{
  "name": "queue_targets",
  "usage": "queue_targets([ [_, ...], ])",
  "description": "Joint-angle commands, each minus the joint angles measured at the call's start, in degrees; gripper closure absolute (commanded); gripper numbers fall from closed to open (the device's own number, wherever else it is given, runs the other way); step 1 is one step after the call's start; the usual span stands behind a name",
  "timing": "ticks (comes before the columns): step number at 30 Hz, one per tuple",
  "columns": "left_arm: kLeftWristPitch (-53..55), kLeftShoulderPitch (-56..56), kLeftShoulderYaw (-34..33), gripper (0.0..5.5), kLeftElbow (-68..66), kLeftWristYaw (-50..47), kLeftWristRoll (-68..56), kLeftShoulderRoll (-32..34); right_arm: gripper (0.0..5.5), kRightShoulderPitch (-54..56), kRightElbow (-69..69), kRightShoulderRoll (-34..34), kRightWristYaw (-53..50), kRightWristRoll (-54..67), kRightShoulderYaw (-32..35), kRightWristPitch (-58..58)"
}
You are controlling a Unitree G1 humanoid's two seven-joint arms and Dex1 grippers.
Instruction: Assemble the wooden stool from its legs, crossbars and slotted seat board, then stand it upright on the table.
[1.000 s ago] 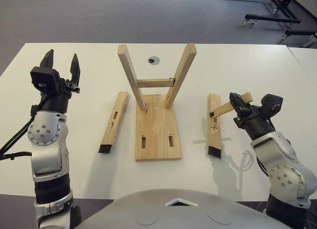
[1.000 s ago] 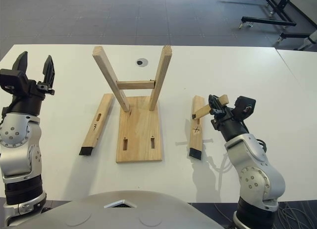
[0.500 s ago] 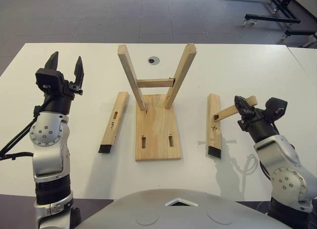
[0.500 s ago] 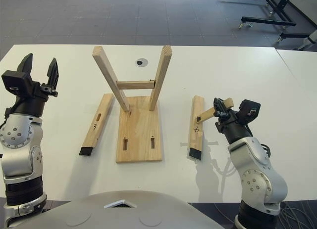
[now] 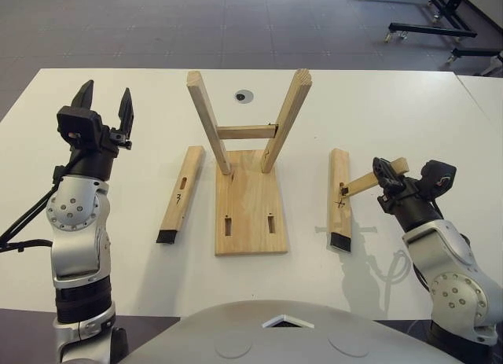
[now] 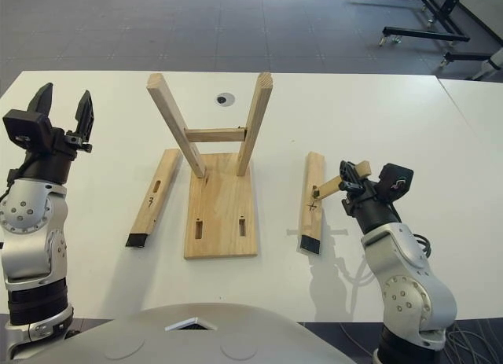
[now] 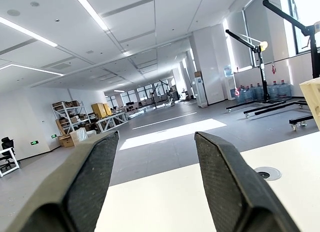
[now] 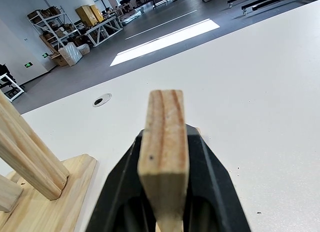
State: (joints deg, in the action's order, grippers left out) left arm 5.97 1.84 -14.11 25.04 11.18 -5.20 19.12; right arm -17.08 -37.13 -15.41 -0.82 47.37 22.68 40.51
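Observation:
The slotted seat board [image 5: 250,203] lies flat mid-table with two legs [image 5: 207,122] standing in its far slots, joined by a crossbar [image 5: 246,131]. A loose leg [image 5: 180,193] lies left of the board and another loose leg [image 5: 339,196] lies right of it. My right gripper [image 5: 385,178] is shut on a second crossbar [image 5: 368,178], also the crossbar [image 8: 164,157], whose free end touches the right loose leg near its slot. My left gripper [image 5: 100,112] is raised over the table's left side, open and empty, its fingers [image 7: 227,182] wide apart.
A round cable hole [image 5: 244,96] sits in the white table [image 5: 393,104] behind the standing legs. Black wheeled frames [image 5: 428,26] stand on the floor beyond the far right corner.
My right gripper has drawn back to the right and lowered with the crossbar, whose tip has slid down along the right loose leg. My left gripper shifted slightly right.

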Motion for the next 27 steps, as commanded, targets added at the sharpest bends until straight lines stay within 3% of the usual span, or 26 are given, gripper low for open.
queue_targets([
  [1, 0.9, -0.7, 0.7, 2.73, -0.3, 0.7, 0.4, 0.9, 5.11, -1.4, -0.1, -0.4, -0.5, -0.6, 0.1, 0.8],
  [27, -1.2, -2.0, 2.0, 2.73, -3.5, 1.6, 1.4, 1.2, 5.11, 0.2, 0.9, 1.2, -2.3, 2.1, 0.6, -1.7],
])
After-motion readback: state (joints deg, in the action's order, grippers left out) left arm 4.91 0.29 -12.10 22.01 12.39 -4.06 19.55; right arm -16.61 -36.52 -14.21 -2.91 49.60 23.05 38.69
